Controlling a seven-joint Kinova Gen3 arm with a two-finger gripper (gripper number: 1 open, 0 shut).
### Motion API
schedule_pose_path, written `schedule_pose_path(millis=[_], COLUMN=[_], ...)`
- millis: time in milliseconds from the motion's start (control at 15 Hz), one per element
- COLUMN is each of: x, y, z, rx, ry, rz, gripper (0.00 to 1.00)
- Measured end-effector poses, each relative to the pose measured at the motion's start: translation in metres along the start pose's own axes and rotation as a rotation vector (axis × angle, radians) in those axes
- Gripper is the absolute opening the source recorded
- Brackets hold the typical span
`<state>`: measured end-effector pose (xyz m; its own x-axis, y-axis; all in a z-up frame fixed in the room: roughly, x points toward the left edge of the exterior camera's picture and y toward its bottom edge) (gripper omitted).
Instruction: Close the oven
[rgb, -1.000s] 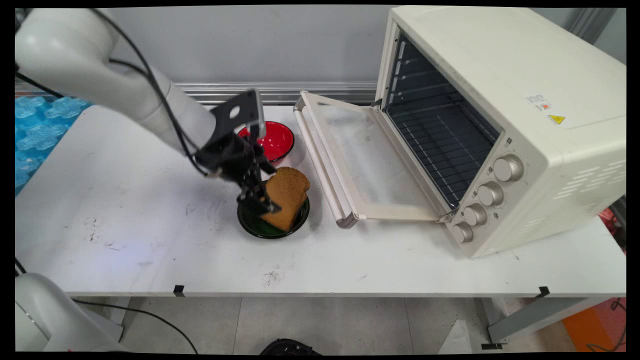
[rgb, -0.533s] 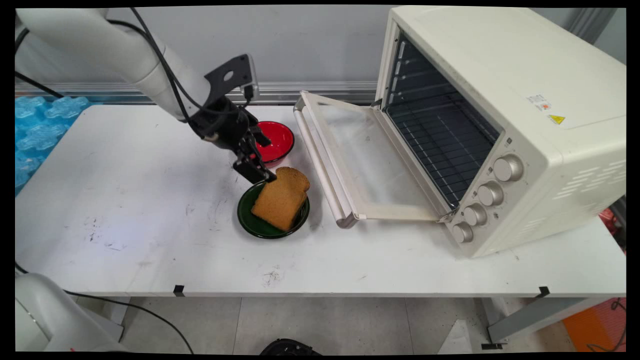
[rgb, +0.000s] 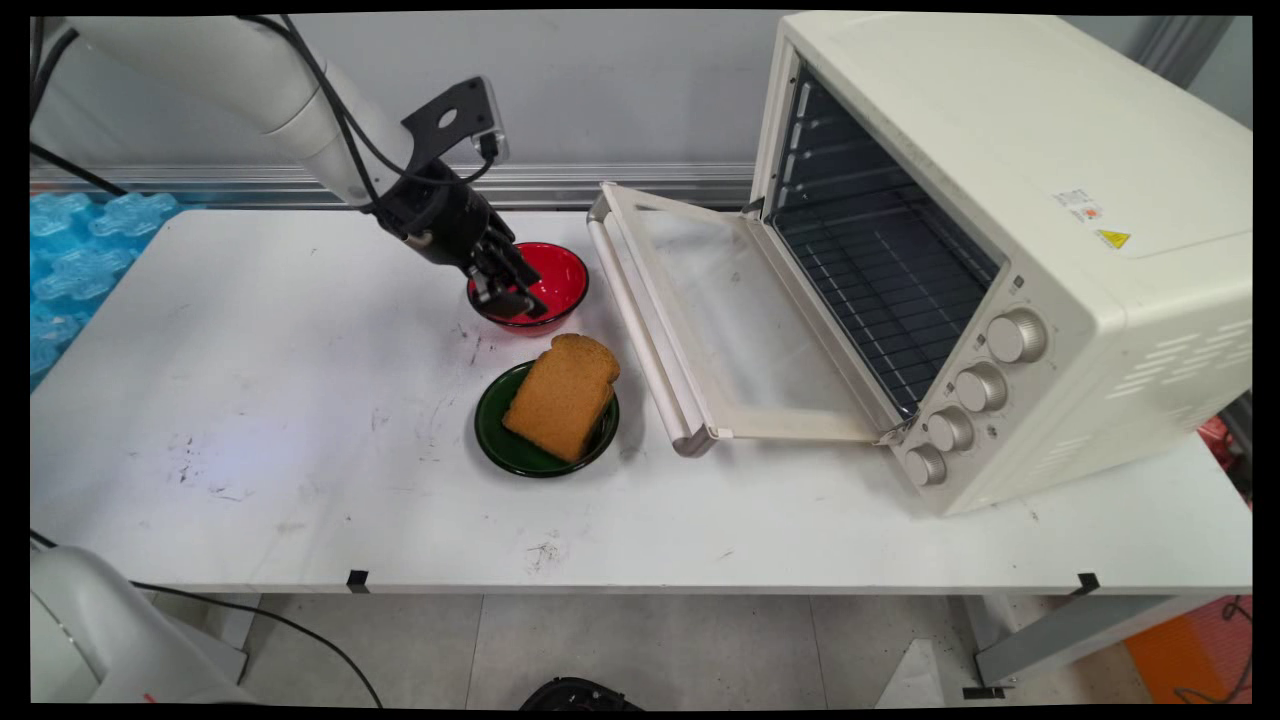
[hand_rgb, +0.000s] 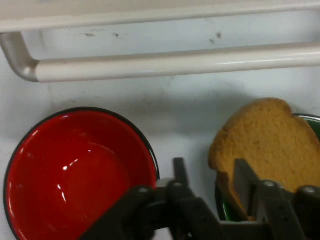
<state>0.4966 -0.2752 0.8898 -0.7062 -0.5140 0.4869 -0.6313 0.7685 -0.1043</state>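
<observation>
A slice of brown toast lies on a dark green plate near the table's middle. Just behind it stands an empty red bowl. My gripper hangs over the bowl's near left rim, open and holding nothing, clear of the toast. In the hand view the gripper has bare table between its fingers, with the red bowl on the left and the toast on the green plate on the right.
A cream toaster oven stands at the right, its glass door folded down flat toward the plate. The door's handle bar runs close beside the bowl and the plate. Blue bubble wrap lies past the table's left edge.
The gripper was down at the toast on the green plate. It has let go, risen and drawn back to the red bowl. The toast stays on the plate.
</observation>
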Motion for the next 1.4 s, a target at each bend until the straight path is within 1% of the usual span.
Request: schedule_pose_path(millis=[200, 333, 667, 933, 1133, 1400], x=[0.002, 0.006, 0.011, 0.006, 0.003, -0.003], y=[-0.006, -0.009, -0.011, -0.012, -0.014, -0.016], z=[0.005, 0.012, 0.037, 0.059, 0.071, 0.083], rx=[-0.001, -0.003, -0.023, -0.030, -0.023, -0.006], ry=[0.014, 0.032, 0.084, 0.113, 0.129, 0.162], rz=[-0.015, -0.028, -0.063, -0.079, -0.070, -0.022], gripper=[0.00, 0.00, 0.00, 0.00, 0.00, 0.00])
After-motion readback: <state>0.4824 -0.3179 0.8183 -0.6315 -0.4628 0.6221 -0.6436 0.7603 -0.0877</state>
